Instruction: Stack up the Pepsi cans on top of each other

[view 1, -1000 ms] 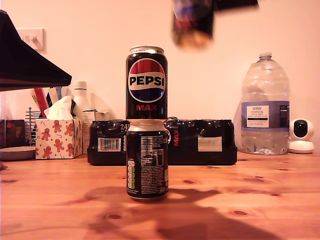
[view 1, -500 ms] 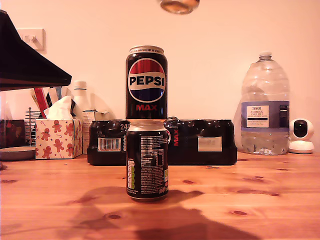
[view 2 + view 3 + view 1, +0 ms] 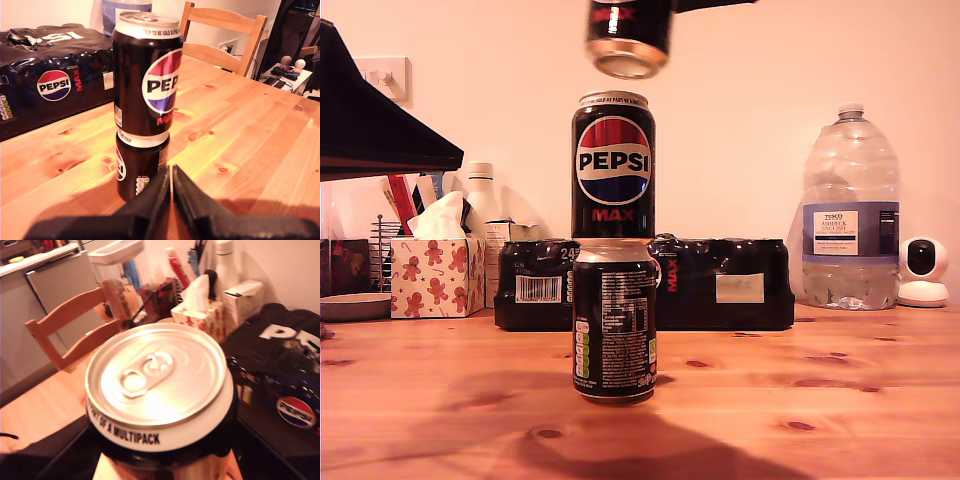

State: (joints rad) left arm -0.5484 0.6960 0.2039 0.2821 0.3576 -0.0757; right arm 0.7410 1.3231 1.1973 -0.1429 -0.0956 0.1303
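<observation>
Two Pepsi Max cans stand stacked in the middle of the wooden table (image 3: 840,400): the lower can (image 3: 614,322) shows its white nutrition text to the exterior view, and the upper can (image 3: 613,166) sits upright on its top with the globe logo facing forward. A third can (image 3: 628,37) hangs in the air just above the upper can, a little tilted, and a gap is visible between its bottom rim and the silver top below it. Half a second ago only its bottom edge showed at the top of the exterior view and more to that view's right; now it is lower and nearly over the stack.

My second gripper (image 3: 160,467) is clamped on this third can, whose silver lid with pull tab fills the second wrist view. My first gripper (image 3: 171,200) has its fingers pressed together with nothing between them, low near the table and just beside the lower can.

Behind the stack lies the black shrink-wrapped Pepsi multipack (image 3: 720,285). At the exterior view's right stands a big clear water bottle (image 3: 850,215) and a small white camera (image 3: 923,270); at its left a tissue box with gingerbread figures (image 3: 437,275)
</observation>
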